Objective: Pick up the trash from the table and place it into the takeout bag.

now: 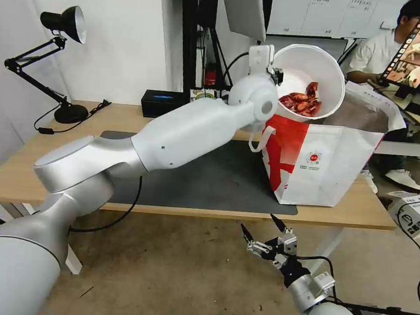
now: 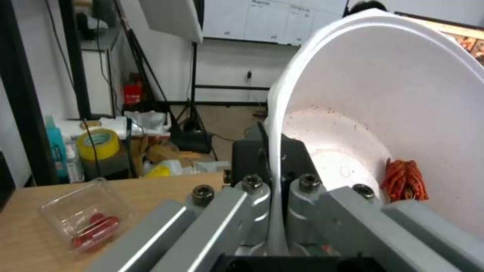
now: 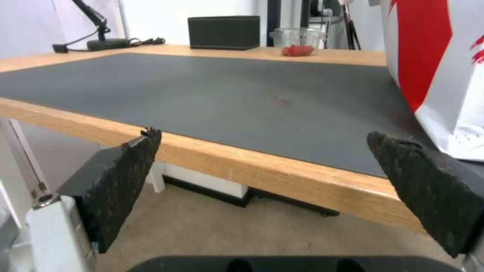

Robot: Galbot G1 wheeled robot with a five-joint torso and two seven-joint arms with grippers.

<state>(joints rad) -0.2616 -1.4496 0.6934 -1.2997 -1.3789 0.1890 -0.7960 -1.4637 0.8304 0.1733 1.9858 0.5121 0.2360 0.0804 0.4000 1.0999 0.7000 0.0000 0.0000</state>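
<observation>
Left gripper (image 2: 275,211) pinches the rim of the white bowl (image 1: 308,82) — I've got it tipped above the takeout bag (image 1: 326,162), whose mouth gapes, red scraps (image 1: 301,104) piled at the low side. Bag stands on the table (image 1: 20,171), half on the dark mat (image 3: 202,98). Right gripper (image 1: 262,229) hangs spread below the table edge.

Bowl (image 1: 309,83) tilted above bag (image 1: 326,162), on table's (image 1: 360,213) right end.
</observation>
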